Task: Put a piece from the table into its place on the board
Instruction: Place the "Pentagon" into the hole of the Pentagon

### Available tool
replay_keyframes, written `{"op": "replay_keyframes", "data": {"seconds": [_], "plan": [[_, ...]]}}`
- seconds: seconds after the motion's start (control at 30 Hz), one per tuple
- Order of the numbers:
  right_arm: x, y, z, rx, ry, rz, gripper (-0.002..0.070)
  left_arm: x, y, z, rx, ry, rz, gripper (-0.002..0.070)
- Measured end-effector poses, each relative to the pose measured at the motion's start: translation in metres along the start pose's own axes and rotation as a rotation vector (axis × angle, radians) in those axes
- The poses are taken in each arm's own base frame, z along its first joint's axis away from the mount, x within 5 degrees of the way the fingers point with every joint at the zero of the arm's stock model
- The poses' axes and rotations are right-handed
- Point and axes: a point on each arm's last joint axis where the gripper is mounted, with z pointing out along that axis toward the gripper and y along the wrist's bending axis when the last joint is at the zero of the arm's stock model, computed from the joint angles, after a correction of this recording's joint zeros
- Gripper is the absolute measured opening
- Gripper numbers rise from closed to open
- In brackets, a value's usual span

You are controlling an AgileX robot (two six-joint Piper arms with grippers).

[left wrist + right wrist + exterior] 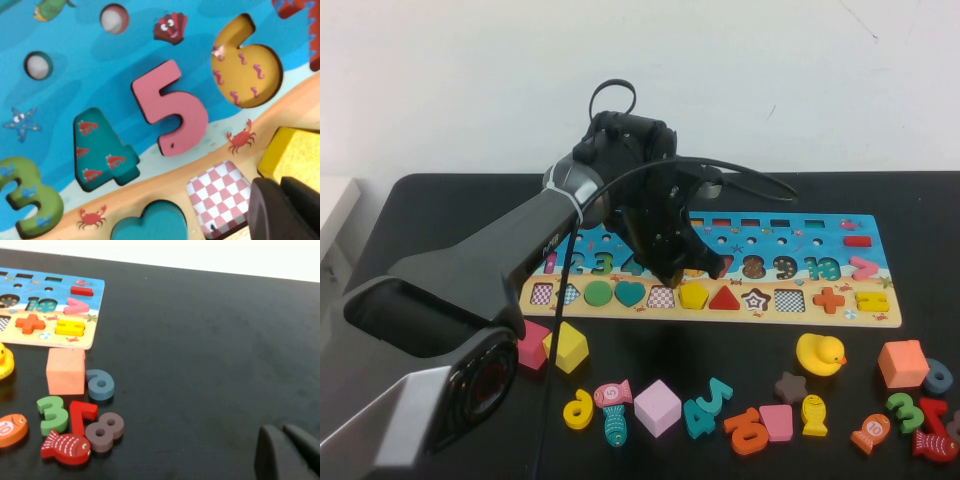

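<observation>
The puzzle board [820, 270] lies across the middle of the table. My left gripper [675, 275] hangs low over its number row, shut and empty. In the left wrist view its fingers [287, 210] sit together beside the yellow pentagon [295, 152] and an empty checkered slot [220, 192]. A pink 5 [172, 110] lies in its slot on the board [90, 75], between the empty 4 slot [100, 150] and the empty 6 slot [247, 67]. My right gripper [290, 452] is shut and empty over bare black table; it does not show in the high view.
Loose pieces lie along the table's front: a teal 4 [708, 405], an orange 10 [748, 430], a pink cube [657, 407], a yellow duck [819, 354], an orange cube [903, 362], a yellow block [566, 347]. My left arm crosses the table's left side.
</observation>
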Motion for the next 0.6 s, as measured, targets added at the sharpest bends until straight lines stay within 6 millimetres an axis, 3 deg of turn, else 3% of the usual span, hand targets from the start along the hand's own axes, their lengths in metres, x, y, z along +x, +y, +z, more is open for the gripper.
{"op": "replay_keyframes", "data": {"seconds": [0.23, 0.4, 0.6], "plan": [[0.0, 0.0, 0.0, 0.0, 0.0, 0.0, 0.0019, 0.001, 0.0, 0.003, -0.001, 0.007, -0.007, 0.0], [0.0, 0.0, 0.0, 0.0, 0.0, 0.0, 0.0018, 0.005, 0.0, 0.02, 0.025, 0.042, -0.023, 0.0], [0.0, 0.0, 0.0, 0.0, 0.0, 0.0, 0.0018, 0.005, 0.0, 0.019, 0.025, 0.04, -0.025, 0.0]]}}
